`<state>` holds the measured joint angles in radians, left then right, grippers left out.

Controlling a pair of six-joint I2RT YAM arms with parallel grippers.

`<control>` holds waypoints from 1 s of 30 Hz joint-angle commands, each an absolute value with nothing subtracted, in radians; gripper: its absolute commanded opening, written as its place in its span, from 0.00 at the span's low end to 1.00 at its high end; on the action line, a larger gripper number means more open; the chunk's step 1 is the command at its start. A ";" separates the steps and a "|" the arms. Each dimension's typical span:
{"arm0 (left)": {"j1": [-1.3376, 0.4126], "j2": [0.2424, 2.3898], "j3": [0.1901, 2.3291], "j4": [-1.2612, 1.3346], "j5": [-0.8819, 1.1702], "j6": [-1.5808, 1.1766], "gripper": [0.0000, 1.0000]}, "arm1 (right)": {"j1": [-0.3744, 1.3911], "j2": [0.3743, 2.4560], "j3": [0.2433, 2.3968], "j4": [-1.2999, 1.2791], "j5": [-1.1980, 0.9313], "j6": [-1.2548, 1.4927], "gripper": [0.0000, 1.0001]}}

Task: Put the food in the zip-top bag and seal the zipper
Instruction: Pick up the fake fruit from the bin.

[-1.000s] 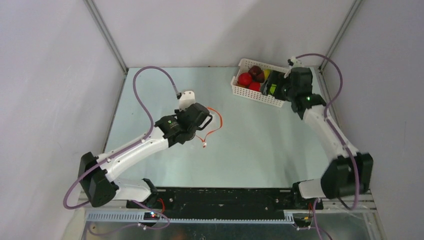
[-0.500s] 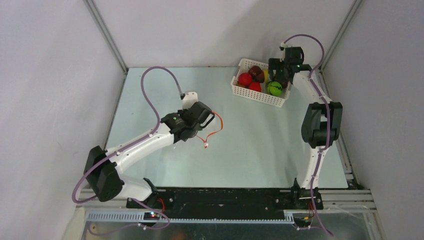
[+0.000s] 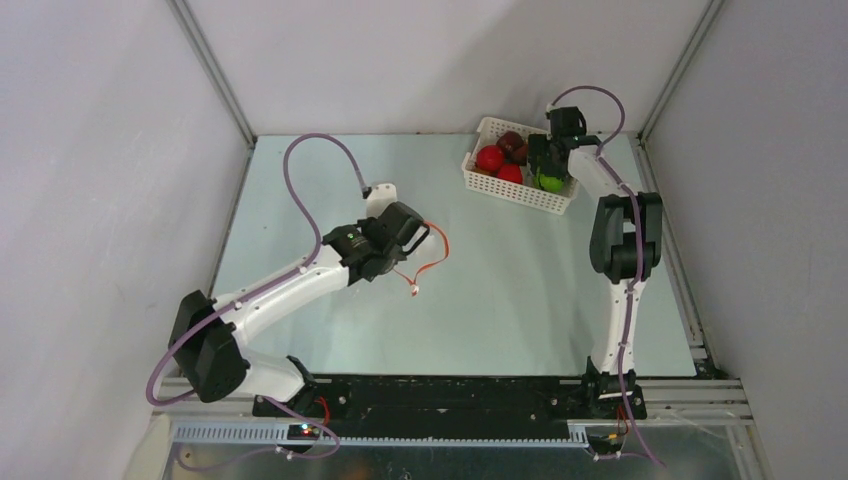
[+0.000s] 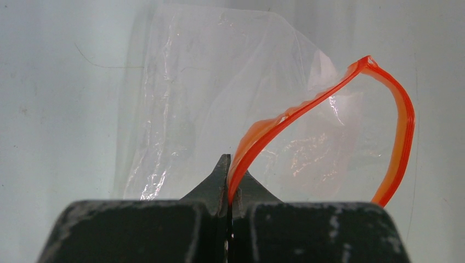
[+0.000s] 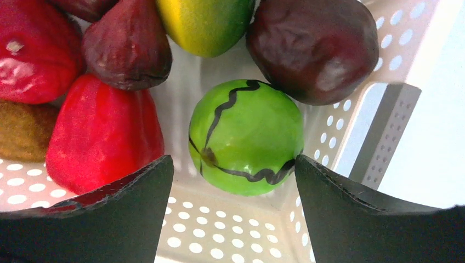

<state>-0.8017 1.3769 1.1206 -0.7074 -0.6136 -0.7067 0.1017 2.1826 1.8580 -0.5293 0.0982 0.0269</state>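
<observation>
From the top camera, the left gripper (image 3: 408, 236) sits mid-table with the orange-red zipper (image 3: 437, 256) looping out of it. The clear plastic is hard to make out from up here. Over at the far right, the right gripper (image 3: 547, 172) is down in the white basket (image 3: 520, 196), right over the green fruit (image 3: 549, 184). All the food I can see is in that basket, none of it bagged yet.

Left wrist cam: the fingers are pinched tight on one lip of the zipper, and the other lip bows away, so the zip-top bag (image 4: 208, 93) lies on the table (image 4: 49, 109) with its mouth gaping.

Right wrist cam: the fingers are spread wide, one on each side of the green fruit and neither looks to be touching it. A red fruit (image 5: 104, 131) sits just left of it and a maroon fruit (image 5: 315, 49) just beyond.

So I'd say we're at picking the first piece. Next move probably needs a clean squeeze on that round green fruit without bumping its neighbours, then a carry over to the open mouth.
</observation>
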 commanded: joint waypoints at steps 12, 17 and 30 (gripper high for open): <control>-0.795 1.390 1.155 -0.657 -0.598 -0.691 0.00 | 0.097 2.260 1.928 -0.531 0.181 0.187 0.85; -0.795 1.391 1.157 -0.657 -0.596 -0.690 0.00 | 0.091 2.282 1.964 -0.591 0.166 0.245 0.84; -0.796 1.382 1.158 -0.654 -0.599 -0.692 0.00 | 0.075 2.301 1.996 -0.651 0.192 0.300 0.45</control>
<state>-0.8013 1.3899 1.1206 -0.6746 -0.5934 -0.7055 0.0875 2.2810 1.9678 -0.5976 0.1715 0.2657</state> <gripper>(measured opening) 0.005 0.789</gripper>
